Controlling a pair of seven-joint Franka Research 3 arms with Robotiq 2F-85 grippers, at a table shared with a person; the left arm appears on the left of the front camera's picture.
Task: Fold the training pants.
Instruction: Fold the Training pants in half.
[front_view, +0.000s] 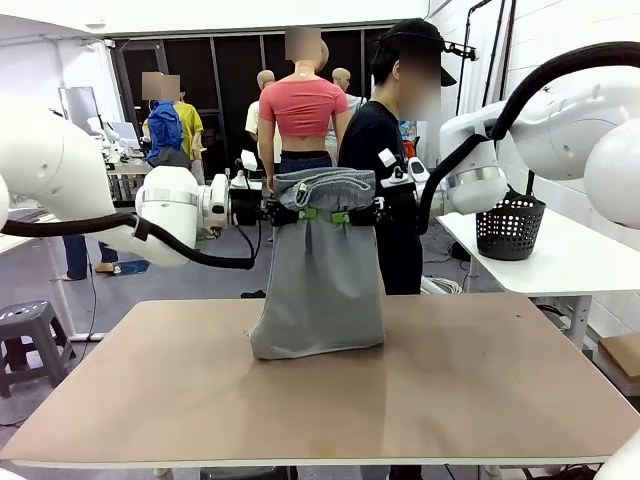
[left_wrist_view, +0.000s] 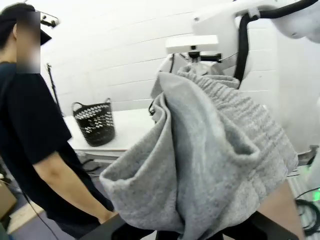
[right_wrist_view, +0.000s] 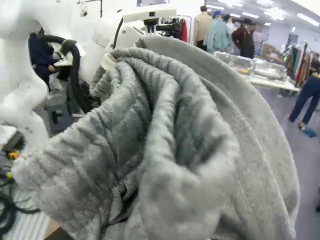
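Grey fabric pinched in both my grippers: left gripper (front_view: 306, 213) and right gripper (front_view: 343, 216) clamp the training pants (front_view: 320, 275) just below the waistband, frame centre. Pants hang upright, lower end bunched on the wooden table (front_view: 480, 385).

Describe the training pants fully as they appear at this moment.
The training pants are plain light grey soft fabric, hanging upright above the table with their bottom edge resting on it. The gathered elastic waistband bunches at the top. The left gripper and right gripper pinch them just below it, side by side.
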